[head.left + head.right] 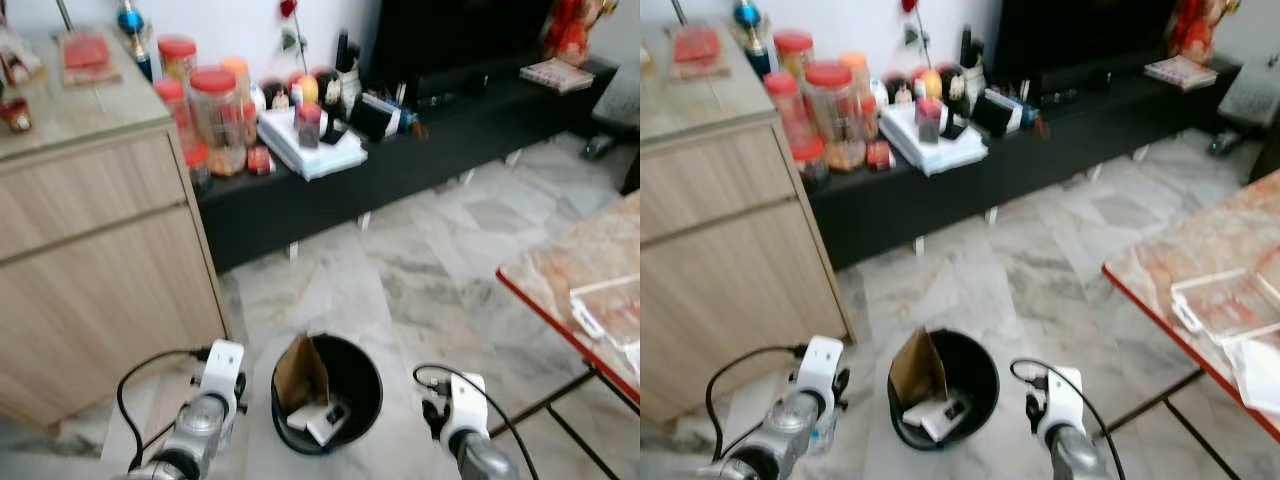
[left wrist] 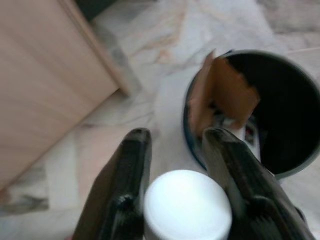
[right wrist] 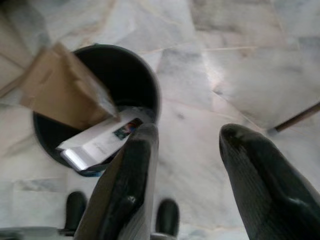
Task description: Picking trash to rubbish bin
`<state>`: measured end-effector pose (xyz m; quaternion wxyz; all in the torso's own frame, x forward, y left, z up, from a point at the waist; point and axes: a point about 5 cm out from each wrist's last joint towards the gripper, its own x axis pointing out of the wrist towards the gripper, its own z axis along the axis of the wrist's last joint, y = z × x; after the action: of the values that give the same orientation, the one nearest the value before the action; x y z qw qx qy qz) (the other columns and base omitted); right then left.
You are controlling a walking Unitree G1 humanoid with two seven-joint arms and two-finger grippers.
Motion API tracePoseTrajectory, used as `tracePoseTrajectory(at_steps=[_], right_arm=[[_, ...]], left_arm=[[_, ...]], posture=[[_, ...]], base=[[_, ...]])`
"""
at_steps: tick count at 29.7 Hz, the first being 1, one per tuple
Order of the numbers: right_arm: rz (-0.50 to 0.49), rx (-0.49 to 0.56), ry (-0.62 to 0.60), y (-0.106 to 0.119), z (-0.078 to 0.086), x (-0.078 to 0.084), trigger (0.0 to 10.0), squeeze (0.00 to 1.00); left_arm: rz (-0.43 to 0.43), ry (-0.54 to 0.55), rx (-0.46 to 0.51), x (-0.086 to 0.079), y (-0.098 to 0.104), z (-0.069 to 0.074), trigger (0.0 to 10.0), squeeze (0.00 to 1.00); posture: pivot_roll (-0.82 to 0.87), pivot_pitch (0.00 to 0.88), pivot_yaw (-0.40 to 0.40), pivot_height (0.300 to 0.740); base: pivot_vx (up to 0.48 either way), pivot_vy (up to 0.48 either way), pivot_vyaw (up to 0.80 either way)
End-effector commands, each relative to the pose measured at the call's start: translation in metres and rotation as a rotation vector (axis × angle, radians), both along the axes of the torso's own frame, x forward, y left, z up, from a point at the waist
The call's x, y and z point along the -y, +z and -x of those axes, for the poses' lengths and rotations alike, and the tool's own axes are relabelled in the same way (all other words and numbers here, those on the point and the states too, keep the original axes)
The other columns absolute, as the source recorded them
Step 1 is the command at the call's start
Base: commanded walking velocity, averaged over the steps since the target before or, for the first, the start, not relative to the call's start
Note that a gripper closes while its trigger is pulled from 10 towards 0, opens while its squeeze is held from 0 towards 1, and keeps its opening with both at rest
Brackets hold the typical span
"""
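Left gripper (image 2: 175, 175) is clamped on a white round-topped plastic container (image 2: 187, 205), held between the two black fingers (image 2: 127, 185); it hangs low over the marble floor (image 1: 400, 270), just beside the black round rubbish bin (image 1: 365, 385), on the side nearer the light wood cabinet (image 1: 90, 260). The container is judged light, rigid and smooth, so likely slippery; a grip across its sides below the top seems right, as now. Its body is cut off at the frame edge, so shape and contents cannot be told.

Inside the bin a brown cardboard piece (image 1: 300, 375) is seen standing tilted against the cabinet-side rim, with a white printed packet (image 1: 325, 420) lying at the bottom. The cardboard is judged stiff but light, and it partly blocks the opening on the approach side.

Right gripper (image 3: 187, 165) is held with fingers apart and nothing between them, over the floor on the bin's other side.

A red-edged marble-pattern table (image 1: 570, 270) is cut off at the right edge. Red-lidded jars (image 1: 215, 115) on a black low bench (image 1: 440, 140) are blurred; their labels cannot be read.
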<state>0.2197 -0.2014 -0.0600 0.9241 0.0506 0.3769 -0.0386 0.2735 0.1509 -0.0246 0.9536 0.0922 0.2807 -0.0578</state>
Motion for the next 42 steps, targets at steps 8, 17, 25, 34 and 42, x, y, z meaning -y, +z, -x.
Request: tracePoseTrajectory(at_steps=[8,17,25,34,42], right_arm=[[0.010,0.011,-0.010,0.002,-0.002,0.004,10.0,0.00],[0.011,0.014,-0.001,0.003,-0.003,0.006,10.0,0.00],[0.006,0.018,0.005,0.004,-0.004,0.006,10.0,0.00],[0.001,0.017,0.011,0.004,-0.004,0.005,10.0,0.00],[0.027,0.052,0.062,0.011,-0.011,0.012,10.0,0.00]], left_arm=[[0.002,-0.021,0.014,0.004,0.004,-0.004,10.0,0.00],[0.002,-0.024,0.022,0.006,0.005,-0.006,10.0,0.00],[0.003,-0.022,0.025,0.006,0.006,-0.007,10.0,0.00],[0.005,-0.031,0.029,0.007,0.006,-0.007,10.0,0.00],[0.049,-0.074,0.070,0.017,0.015,-0.015,10.0,0.00]], posture=[[0.16,0.090,-0.076,0.740],[0.16,0.092,-0.075,0.740],[0.16,0.103,-0.079,0.740],[0.16,0.103,-0.079,0.740],[0.15,0.100,-0.081,0.740]], base=[[0.289,0.000,0.00],[0.289,0.000,0.00],[0.289,0.000,0.00],[0.286,0.000,0.00],[0.000,0.000,0.00]])
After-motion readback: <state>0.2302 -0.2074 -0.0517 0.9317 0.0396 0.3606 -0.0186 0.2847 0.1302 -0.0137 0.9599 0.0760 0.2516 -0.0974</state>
